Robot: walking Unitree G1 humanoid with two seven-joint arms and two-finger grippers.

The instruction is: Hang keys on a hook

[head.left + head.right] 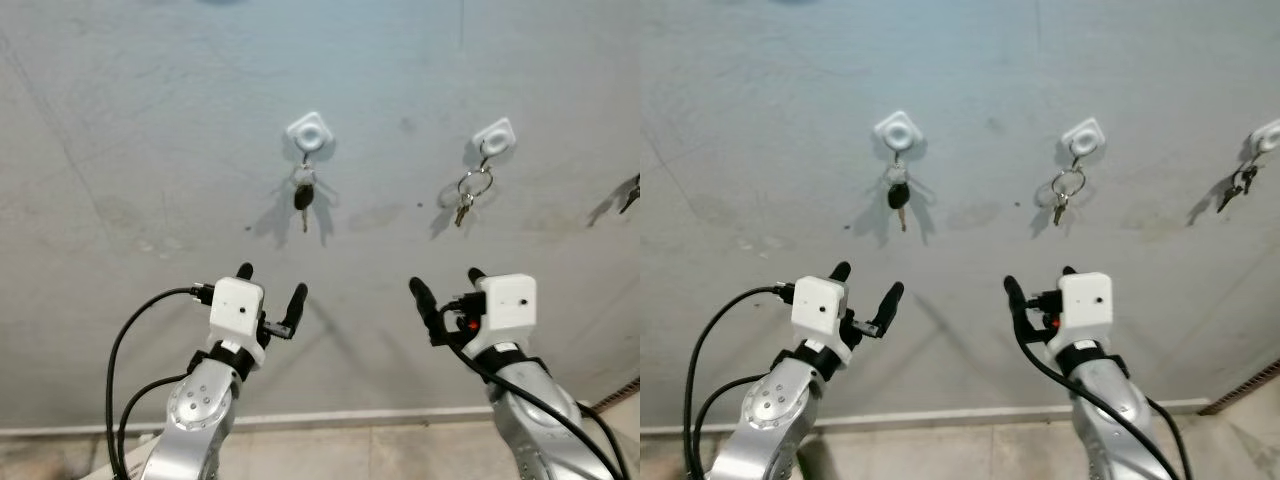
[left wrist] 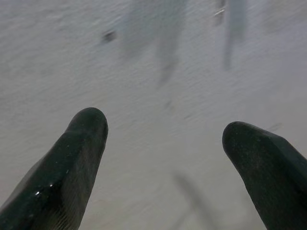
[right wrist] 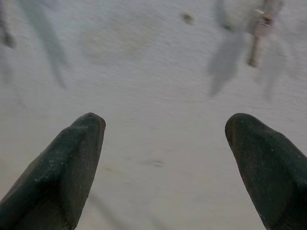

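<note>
The left hand (image 1: 272, 283) and right hand (image 1: 447, 284) are spread wide, empty, below keys (image 1: 304, 190) hanging on a hook (image 1: 310, 132).

No readable text, labels, brands or numbers on wall, hooks, keys

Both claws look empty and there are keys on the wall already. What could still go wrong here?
If the open left gripper rises, a finger could catch the black-headed key and knock it off its white hook. The open right gripper could likewise snag the key ring under the second hook.
</note>
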